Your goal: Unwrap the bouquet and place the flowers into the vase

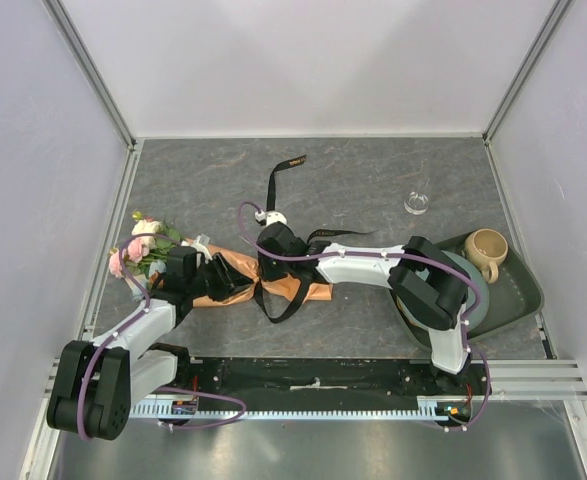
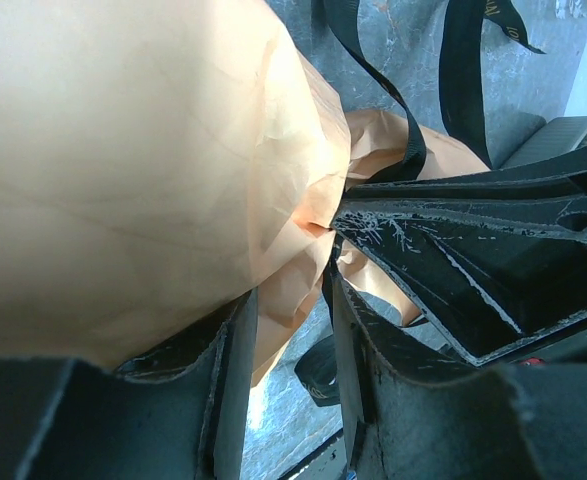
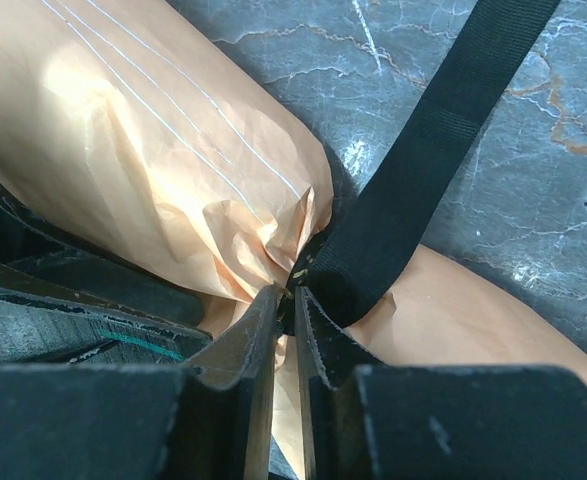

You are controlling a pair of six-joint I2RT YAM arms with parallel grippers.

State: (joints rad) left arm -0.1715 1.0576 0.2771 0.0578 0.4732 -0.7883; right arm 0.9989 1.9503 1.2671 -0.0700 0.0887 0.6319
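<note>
The bouquet [image 1: 308, 290] lies on its side on the table, and its flowers [image 1: 141, 245] point left. Its orange-tan paper [image 3: 153, 150] is cinched by a black ribbon [image 3: 423, 160] whose long tail [image 1: 285, 172] runs toward the back. My left gripper [image 1: 218, 275] is part open near the ribbon's cinch, with a fold of paper [image 2: 283, 270] between its fingers [image 2: 288, 290]. My right gripper [image 3: 293, 290] is at the ribbon's cinch. Its jaws stand a narrow slit apart, with the ribbon just past the tips. The clear glass vase [image 1: 417, 202] stands empty at the back right.
A beige mug [image 1: 486, 250] sits on a dark green tray [image 1: 521, 295] at the right. A grey-blue plate [image 1: 480, 292] on that tray is partly under my right arm. Enclosure walls and aluminium posts ring the table.
</note>
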